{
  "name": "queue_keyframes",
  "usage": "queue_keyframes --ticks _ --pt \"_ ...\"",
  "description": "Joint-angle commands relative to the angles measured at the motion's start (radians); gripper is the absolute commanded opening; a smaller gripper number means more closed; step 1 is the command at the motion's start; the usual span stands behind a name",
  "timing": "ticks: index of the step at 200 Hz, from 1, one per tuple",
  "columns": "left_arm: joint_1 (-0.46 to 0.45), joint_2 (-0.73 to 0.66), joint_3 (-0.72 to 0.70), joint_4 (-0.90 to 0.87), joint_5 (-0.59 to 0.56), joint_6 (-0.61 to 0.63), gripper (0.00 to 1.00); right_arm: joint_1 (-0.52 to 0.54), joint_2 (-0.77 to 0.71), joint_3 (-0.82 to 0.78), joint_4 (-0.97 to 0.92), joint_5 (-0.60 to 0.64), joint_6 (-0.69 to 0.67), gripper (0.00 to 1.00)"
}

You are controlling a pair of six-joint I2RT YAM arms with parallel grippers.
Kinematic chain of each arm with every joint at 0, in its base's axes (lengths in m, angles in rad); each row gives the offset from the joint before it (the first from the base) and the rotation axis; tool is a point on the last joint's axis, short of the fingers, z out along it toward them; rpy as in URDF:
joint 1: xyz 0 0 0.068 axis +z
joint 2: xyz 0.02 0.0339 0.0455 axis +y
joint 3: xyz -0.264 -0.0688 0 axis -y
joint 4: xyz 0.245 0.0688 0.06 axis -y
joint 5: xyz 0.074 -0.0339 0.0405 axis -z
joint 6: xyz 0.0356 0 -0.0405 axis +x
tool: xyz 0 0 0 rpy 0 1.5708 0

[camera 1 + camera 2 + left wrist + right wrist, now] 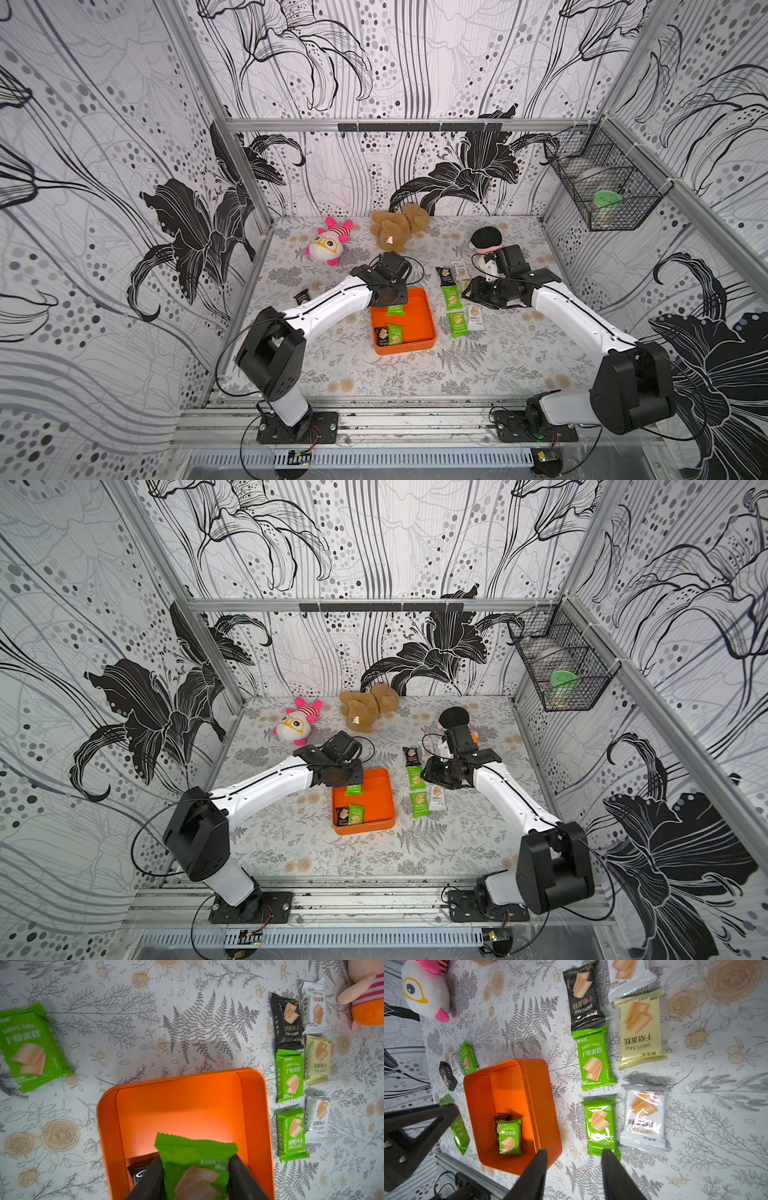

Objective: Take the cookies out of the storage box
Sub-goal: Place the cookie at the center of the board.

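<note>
The orange storage box [417,320] sits mid-table. My left gripper [196,1169] is shut on a green cookie packet [195,1151], holding it over the box's far end [395,309]. A green packet [509,1136] lies on a black one [500,1119] in the box's near corner. My right gripper [574,1155] hangs open and empty above the cloth, right of the box. Several cookies lie there in two rows, among them a black one [445,275], a green one [451,298] and a cream one [641,1028]. Left of the box lie a green packet [31,1047] and a black one [301,296].
Three plush toys stand at the back: a pink-and-white one [328,246], a brown one [397,226] and a black-hatted doll [484,241] just behind my right wrist. A black wire basket [606,187] hangs on the right wall.
</note>
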Motion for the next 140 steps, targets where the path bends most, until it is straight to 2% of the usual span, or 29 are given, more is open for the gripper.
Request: queue_keyframes --ticks 1,65,92,140 --pt "0.032 -0.074 -0.067 -0.018 -0.039 -0.021 0.47 0.005 0.019 0.017 0.028 -0.028 0.019 0.48" --pt "0.156 -0.224 -0.265 0.007 -0.09 0.01 0.47 0.004 0.03 0.01 0.065 -0.064 0.066 0.48" --pt "0.204 -0.204 -0.312 0.053 -0.102 0.048 0.47 0.005 0.004 -0.002 0.049 -0.046 0.075 0.48" --pt "0.234 -0.095 -0.329 0.144 -0.115 0.106 0.47 0.005 -0.06 -0.038 0.016 -0.005 0.094 0.48"
